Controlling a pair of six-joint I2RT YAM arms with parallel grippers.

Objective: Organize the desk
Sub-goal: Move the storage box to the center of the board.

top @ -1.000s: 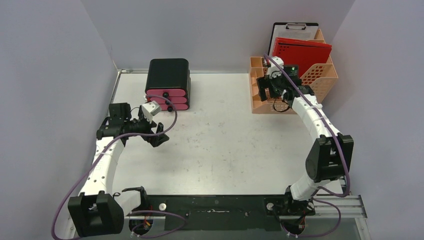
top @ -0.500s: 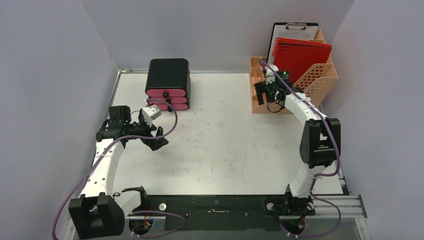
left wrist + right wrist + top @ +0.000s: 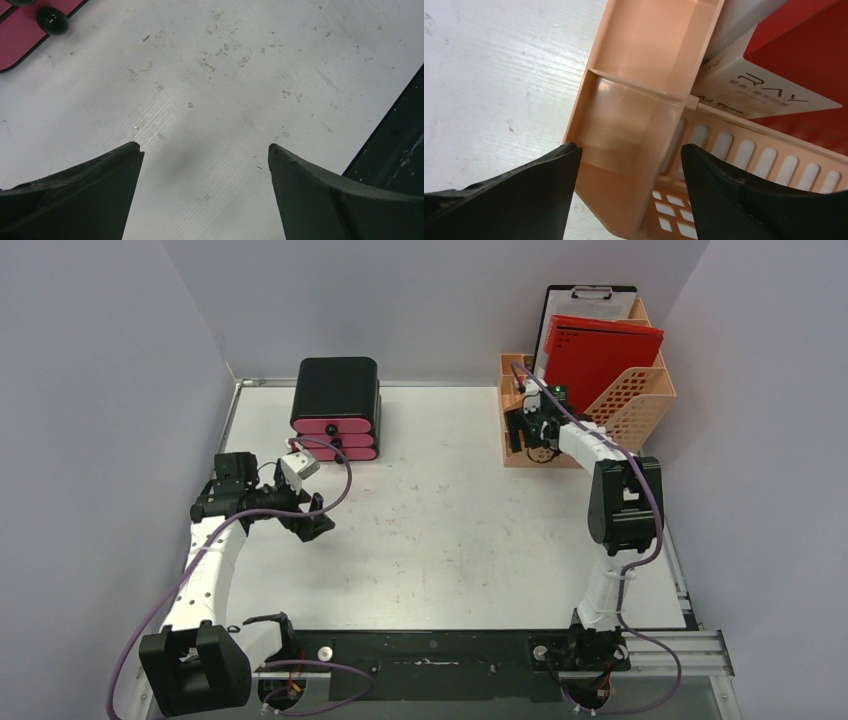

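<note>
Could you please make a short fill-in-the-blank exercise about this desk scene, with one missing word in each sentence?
1. The black drawer box has ___ drawer fronts.
2. The red folder stands in the ___ file rack.
3. The left gripper hovers over the bare desk with its jaws ___.
4. The right gripper hangs above a small ___ compartment at the front of the rack.

Missing words: pink; orange; open; empty.

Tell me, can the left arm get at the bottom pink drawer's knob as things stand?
Probably yes. The left gripper is open above bare desk, and nothing lies between it and the knob on the drawer box.
</note>
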